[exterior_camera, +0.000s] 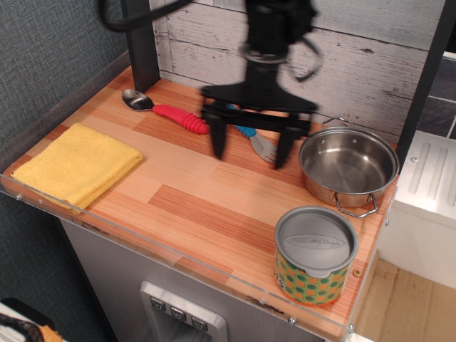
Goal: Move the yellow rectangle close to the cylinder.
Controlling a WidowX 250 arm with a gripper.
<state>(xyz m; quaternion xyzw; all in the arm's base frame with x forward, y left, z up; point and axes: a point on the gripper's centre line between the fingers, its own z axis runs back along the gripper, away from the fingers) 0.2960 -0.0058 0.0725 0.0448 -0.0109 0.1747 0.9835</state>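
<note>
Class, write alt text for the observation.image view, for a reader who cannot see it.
An open tool hangs over a wooden table, holding nothing. A yellow cloth lies at the left edge, far from the can at front right, which is near a steel pot.

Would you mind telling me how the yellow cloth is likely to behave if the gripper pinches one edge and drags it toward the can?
The yellow cloth looks soft and folded in layers, so it would probably droop and partly unfold when lifted. Lying flat on smooth wood, it likely slides easily, though it may bunch up. It cannot roll or tip, unlike the can.
</note>
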